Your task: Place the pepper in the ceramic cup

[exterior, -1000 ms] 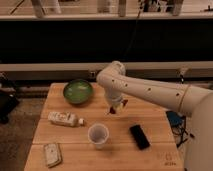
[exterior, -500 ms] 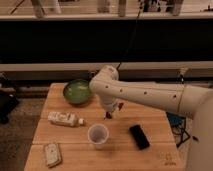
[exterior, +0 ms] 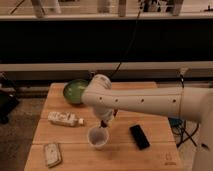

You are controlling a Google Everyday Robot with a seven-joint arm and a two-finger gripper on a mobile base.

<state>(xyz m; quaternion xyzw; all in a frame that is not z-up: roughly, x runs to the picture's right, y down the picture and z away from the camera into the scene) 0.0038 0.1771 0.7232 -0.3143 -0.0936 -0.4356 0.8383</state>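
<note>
The white ceramic cup [exterior: 98, 137] stands upright on the wooden table [exterior: 150, 155], near the front middle. My gripper [exterior: 103, 121] points down from the big white arm and hangs just above the cup's rim, slightly to its right. It is shut on the pepper [exterior: 103, 124], a small dark reddish shape at its tip, right over the cup's mouth. The arm hides the rest of the pepper.
A wide green bowl [exterior: 75, 91] sits at the back left. A white bottle [exterior: 65, 119] lies on its side left of the cup. A black phone [exterior: 139, 136] lies right of the cup. A flat packet [exterior: 52, 154] lies at the front left corner.
My gripper has moved left and toward the front, from behind the cup to just above its rim. The things on the table have not moved.
</note>
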